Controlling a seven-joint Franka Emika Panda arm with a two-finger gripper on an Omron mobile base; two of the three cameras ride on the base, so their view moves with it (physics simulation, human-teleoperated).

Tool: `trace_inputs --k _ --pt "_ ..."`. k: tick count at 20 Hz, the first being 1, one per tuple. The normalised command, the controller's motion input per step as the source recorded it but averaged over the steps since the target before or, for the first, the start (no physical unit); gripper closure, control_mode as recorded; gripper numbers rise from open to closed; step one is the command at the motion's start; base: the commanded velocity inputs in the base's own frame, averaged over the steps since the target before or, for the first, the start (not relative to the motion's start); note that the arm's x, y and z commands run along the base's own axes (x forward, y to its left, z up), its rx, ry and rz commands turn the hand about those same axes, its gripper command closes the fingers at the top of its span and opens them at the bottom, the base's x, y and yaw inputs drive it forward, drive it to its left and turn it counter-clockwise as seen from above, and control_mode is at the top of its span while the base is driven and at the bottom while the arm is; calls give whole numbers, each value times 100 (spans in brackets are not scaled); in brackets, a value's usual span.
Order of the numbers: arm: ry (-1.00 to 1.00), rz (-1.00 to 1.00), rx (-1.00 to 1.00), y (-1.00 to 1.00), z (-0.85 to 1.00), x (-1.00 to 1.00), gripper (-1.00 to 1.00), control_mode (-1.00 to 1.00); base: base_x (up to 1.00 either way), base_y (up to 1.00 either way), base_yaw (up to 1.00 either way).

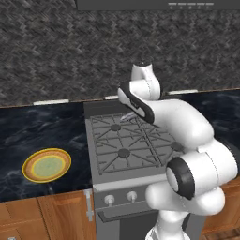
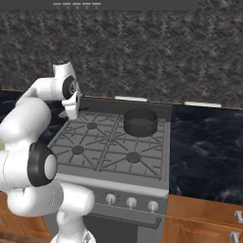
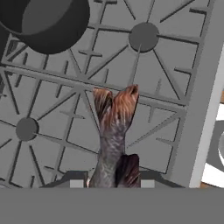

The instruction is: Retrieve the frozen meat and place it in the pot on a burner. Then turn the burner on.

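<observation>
In the hand view the frozen meat (image 3: 114, 127), a slender grey piece with a reddish-brown forked end, sticks out from my gripper (image 3: 112, 183), which is shut on it. It hangs above the stove's grey grate, between two burners (image 3: 143, 36) (image 3: 26, 128). The dark round pot (image 3: 46, 22) stands at the upper left of that view. From the right base view the pot (image 2: 140, 122) sits on the back right burner, and the hand (image 2: 71, 107) hovers over the back left corner of the stove. The left base view shows the meat (image 1: 125, 116) as a small silver tip under the hand.
A yellow-rimmed green plate (image 1: 47, 165) lies on the dark counter left of the stove. Round knobs (image 2: 131, 202) line the stove's front panel. The stone backsplash rises close behind the stove. My white arm covers the stove's right side in the left base view.
</observation>
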Motion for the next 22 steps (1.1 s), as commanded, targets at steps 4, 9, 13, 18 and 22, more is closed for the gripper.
trace_inputs --k 4,9,13,18,22 --pt "0 -31 0 -100 14 33 100 -100 0 0 0" --pt "0 -30 0 -99 25 29 100 -100 0 0 0" --pt "-1 -29 2 -97 12 27 100 -100 0 0 0" --pt "3 -19 12 -69 -8 62 100 -100 0 0 0" --pt "7 -3 13 -27 -9 86 100 -100 0 0 0"
